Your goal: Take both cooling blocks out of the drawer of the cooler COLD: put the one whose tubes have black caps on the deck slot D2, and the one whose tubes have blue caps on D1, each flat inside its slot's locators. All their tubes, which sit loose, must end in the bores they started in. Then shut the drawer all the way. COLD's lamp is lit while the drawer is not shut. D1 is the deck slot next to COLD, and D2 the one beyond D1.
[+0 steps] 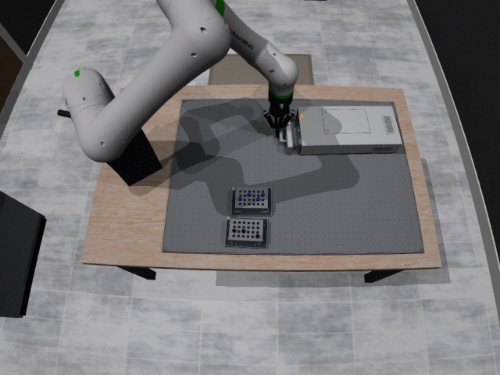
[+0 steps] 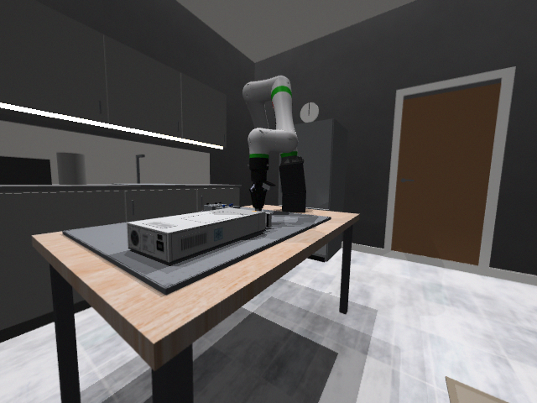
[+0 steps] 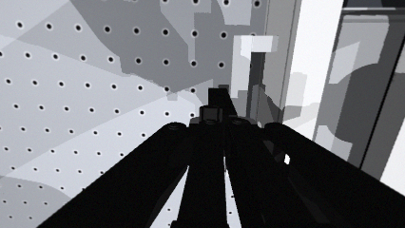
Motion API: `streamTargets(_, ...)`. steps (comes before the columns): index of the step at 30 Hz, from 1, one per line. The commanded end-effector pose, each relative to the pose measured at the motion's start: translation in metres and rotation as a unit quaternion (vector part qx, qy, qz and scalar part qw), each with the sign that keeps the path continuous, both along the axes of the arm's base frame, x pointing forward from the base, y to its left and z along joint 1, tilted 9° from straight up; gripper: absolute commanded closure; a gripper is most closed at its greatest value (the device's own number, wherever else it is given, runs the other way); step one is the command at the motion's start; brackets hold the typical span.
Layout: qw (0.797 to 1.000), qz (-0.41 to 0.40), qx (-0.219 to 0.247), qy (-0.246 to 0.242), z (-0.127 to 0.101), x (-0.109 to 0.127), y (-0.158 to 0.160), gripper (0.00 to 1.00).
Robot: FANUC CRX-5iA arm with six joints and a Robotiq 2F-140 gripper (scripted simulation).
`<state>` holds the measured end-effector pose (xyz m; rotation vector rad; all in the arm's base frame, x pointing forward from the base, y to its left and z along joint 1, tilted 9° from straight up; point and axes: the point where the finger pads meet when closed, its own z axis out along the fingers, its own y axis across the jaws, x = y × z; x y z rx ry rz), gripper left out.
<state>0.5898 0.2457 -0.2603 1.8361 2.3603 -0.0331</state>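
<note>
The cooler COLD (image 1: 347, 139) (image 2: 195, 232) has its lamp (image 1: 301, 116) lit orange. Its drawer (image 1: 289, 141) (image 3: 309, 47) stands a short way out. My gripper (image 1: 277, 134) (image 3: 217, 103) is shut and empty, its fingertips down beside the drawer's handle (image 1: 282, 138) (image 3: 240, 71), on the side away from the cooler; whether they touch is unclear. The block with blue caps (image 1: 251, 201) sits in slot D1 (image 1: 269, 213), looking flat. The block with black caps (image 1: 246, 233) sits in slot D2 (image 1: 252, 244), looking flat. Which bores the tubes started in cannot be told.
The perforated deck plate (image 1: 323, 218) (image 2: 99, 243) lies on the wooden table (image 1: 125, 226) (image 2: 208, 277). The arm's dark base stand (image 1: 135, 161) (image 2: 293, 186) is at the table's left. The two slots lie close together near the front of the plate.
</note>
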Motion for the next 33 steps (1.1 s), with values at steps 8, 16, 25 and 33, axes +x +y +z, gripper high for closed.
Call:
streamTargets(8, 1.0, 0.0, 0.001, -0.001, 0.0015, 0.006, 0.002, 0.9)
streamTargets(16, 1.0, 0.0, 0.001, -0.001, 0.0016, 0.0079, 0.0025, 0.9)
streamTargets(25, 1.0, 0.0, 0.001, -0.001, 0.0019, 0.0108, 0.0033, 0.9)
streamTargets(33, 1.0, 0.0, 0.001, -0.001, 0.002, 0.0128, 0.0038, 0.9)
